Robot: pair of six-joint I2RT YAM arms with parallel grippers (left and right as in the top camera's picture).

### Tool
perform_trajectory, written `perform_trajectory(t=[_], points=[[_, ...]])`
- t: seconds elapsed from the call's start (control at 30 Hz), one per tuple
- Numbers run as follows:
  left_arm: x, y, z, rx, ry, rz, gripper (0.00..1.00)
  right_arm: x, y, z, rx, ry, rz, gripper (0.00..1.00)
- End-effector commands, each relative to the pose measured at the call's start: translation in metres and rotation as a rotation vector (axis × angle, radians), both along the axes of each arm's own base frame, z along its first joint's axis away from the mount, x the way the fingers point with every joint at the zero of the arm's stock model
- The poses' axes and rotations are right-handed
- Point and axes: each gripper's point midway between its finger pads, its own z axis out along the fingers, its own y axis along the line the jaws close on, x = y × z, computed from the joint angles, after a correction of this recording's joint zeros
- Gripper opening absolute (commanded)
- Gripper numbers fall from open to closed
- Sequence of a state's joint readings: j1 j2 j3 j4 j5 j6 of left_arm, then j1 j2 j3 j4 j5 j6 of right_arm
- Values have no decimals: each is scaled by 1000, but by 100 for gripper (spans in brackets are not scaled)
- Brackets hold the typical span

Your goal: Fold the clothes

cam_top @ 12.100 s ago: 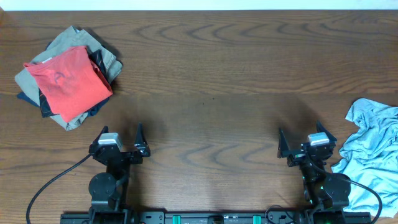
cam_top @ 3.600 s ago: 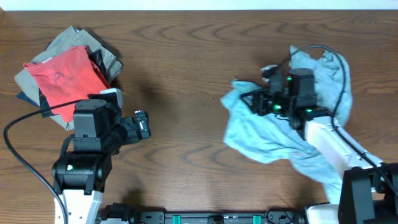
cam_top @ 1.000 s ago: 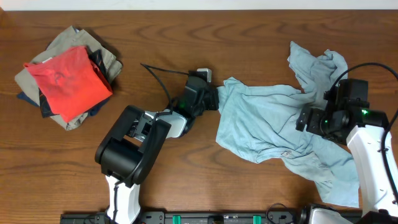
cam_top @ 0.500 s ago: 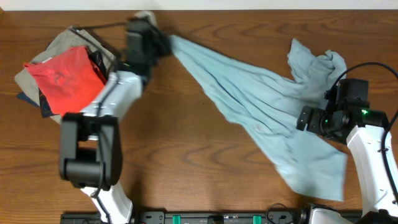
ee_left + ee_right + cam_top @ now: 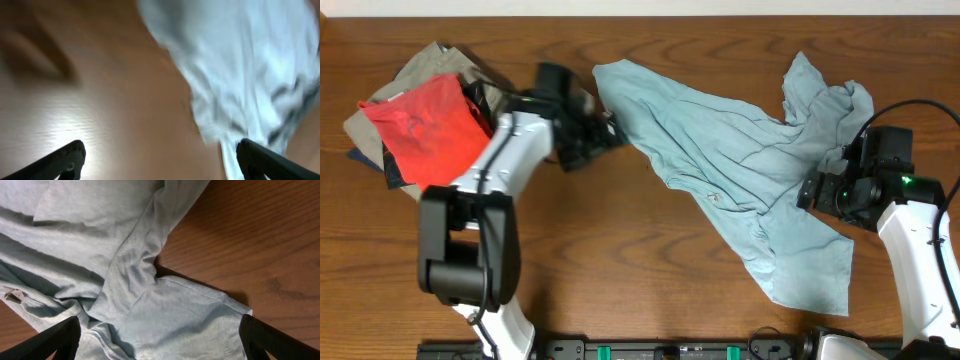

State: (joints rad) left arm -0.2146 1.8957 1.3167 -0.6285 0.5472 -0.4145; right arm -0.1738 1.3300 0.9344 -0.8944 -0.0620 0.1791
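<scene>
The clothes, a pale light-blue T-shirt [image 5: 720, 140], lie loosely spread and wrinkled, running diagonally from the far middle of the table to the near right. My left gripper [image 5: 602, 132] is open just left of the shirt's left edge. In the blurred left wrist view the left gripper [image 5: 160, 162] has bare wood between its fingers, and the shirt [image 5: 240, 60] lies ahead to the right. My right gripper [image 5: 817, 190] hovers open over the shirt's right part. In the right wrist view the right gripper [image 5: 160, 345] holds nothing, with the shirt fabric [image 5: 100, 240] beneath it.
A pile of other garments sits at the far left: a red-orange one [image 5: 425, 125] on top of a khaki one [image 5: 430, 60] and a dark one [image 5: 395, 170]. My left arm [image 5: 510, 150] reaches along the pile's right side. Bare wood [image 5: 260, 240] shows right of the shirt.
My left gripper has opened and let go of the shirt corner, moving right and nearer. The stretched shirt has dropped and settled wider on the table. The right arm has moved and is now still.
</scene>
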Motion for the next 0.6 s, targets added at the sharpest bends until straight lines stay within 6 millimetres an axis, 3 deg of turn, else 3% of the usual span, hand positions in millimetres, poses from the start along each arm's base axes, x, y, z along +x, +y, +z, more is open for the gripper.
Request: perform_trajectory(t=[0.0, 0.13, 0.23, 0.4, 0.47, 0.53, 0.57], points=[[-30, -45, -8, -35, 34, -123, 98, 3, -5, 7, -12, -23, -18, 99], [-42, -82, -21, -7, 25, -140, 98, -1, -5, 6, -9, -7, -18, 99], [-47, -98, -38, 30, 65, -83, 98, -4, -4, 5, -7, 5, -18, 99], [-36, -113, -59, 9, 47, -58, 99, -4, -4, 5, -6, 7, -17, 99], [-27, -112, -65, 19, 19, -47, 84, -4, -4, 5, -6, 6, -18, 99], [-20, -108, -68, 50, -8, -30, 54, -4, -4, 5, -7, 6, -18, 99], [-18, -105, -69, 65, -17, -23, 34, -4, -4, 5, -7, 6, -18, 99]])
